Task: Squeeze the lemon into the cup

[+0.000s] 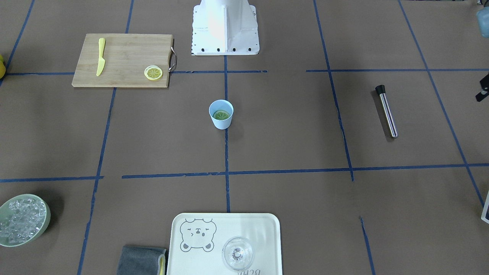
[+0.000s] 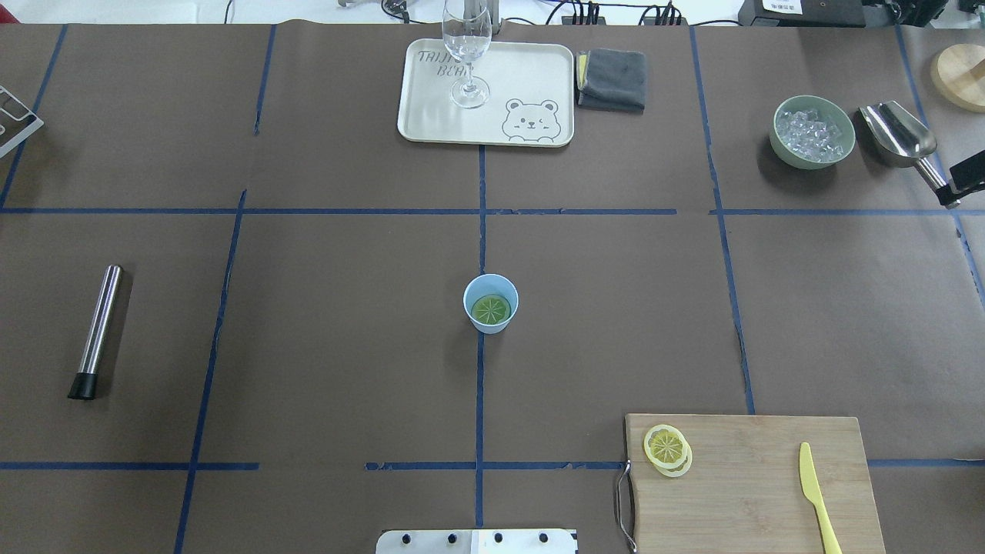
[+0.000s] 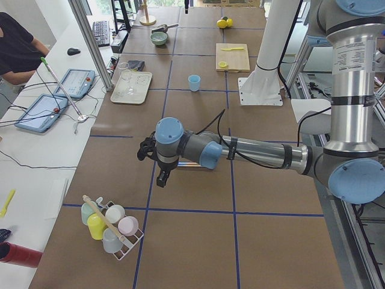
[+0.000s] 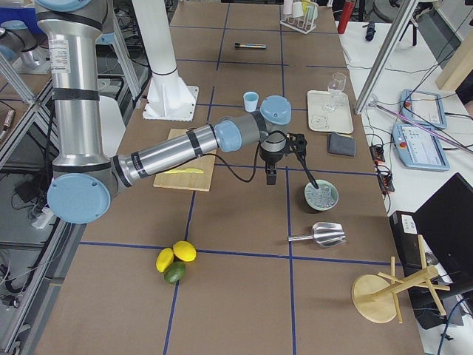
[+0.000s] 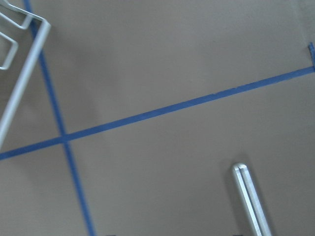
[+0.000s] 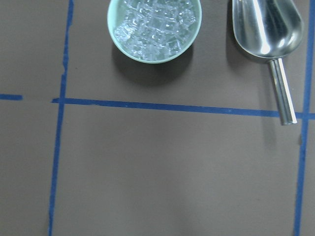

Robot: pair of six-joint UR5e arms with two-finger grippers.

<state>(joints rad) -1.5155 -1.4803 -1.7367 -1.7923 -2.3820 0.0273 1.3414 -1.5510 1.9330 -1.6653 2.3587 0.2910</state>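
Tape (image 1: 227, 160) in blue lines crosses the brown desk (image 1: 290, 126), and the cup (image 1: 221, 114) stands upright on one of those lines near the middle, well apart from everything else. A green citrus slice (image 2: 491, 309) lies flat inside it. Two yellow lemon slices (image 2: 666, 448) lie overlapping on the corner of a wooden cutting board (image 2: 754, 492) on the robot's right, near its base, with a yellow knife (image 2: 816, 492) further along the same board. Two whole lemons (image 4: 177, 255) and a green fruit sit together on the desk at the right end.

The left claw (image 3: 167, 174) hangs above the desk at the left end, near a steel rod with a black tip (image 2: 96, 331) and not far from a wire rack of cups (image 3: 111, 226). It is spread open. The right claw (image 4: 310, 176) hangs just beside the pale-green bowl of ice (image 2: 777, 146), with a metal scoop (image 2: 896, 131) lying next to that bowl. It is spread open too, and neither claw touches the cup or any lemon.

On the far side stands a tray (image 2: 431, 115) bearing a clear stemmed glass (image 2: 466, 46), upright, and a folded grey cloth (image 2: 613, 77) lies just beside the tray.
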